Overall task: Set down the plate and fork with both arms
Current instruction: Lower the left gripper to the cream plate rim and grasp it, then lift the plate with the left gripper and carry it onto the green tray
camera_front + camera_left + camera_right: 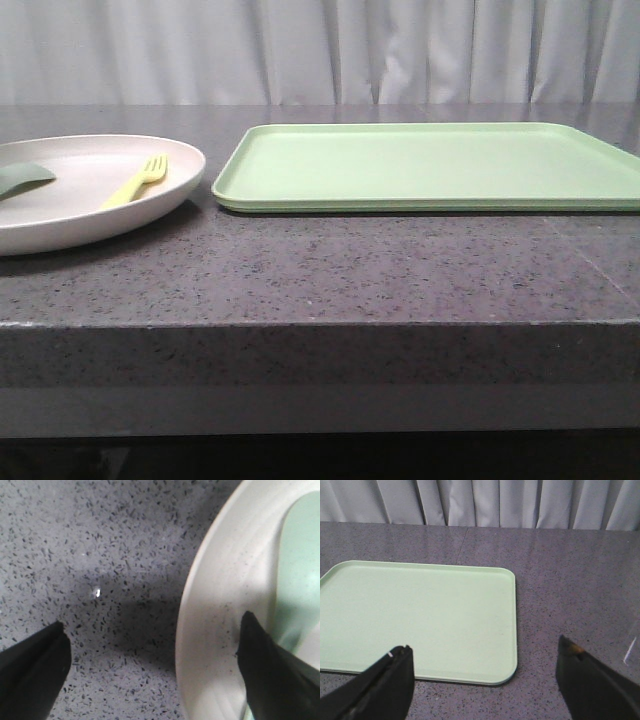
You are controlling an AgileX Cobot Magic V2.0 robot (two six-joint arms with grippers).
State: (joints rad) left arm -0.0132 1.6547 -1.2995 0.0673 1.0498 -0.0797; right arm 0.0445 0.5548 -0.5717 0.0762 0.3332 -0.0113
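Bench (330, 275): dark speckled stone surface, carrying all items, with a pale curtain (320, 50) behind. Tray (430, 165): light green, rectangular, flat on the bench; lay ahead of and below the right claw (482, 672), nearer its one finger than the other. Plate (60, 215): pinkish-cream, round, raised rim, resting on the bench just beside the tray; its rim ran between the fingers of the left claw (152, 662), one fingertip over the plate, the other over bare bench. Spoon-like piece (22, 178): grey-green, lying in the plate, just past the left claw's plate-side fingertip. Fork (137, 180): pale yellow, lying in the plate, apart from the spoon-like piece, seen only from the front. Left claw: released, spread wide, grasping nothing. Right claw: released, spread wide, grasping nothing.
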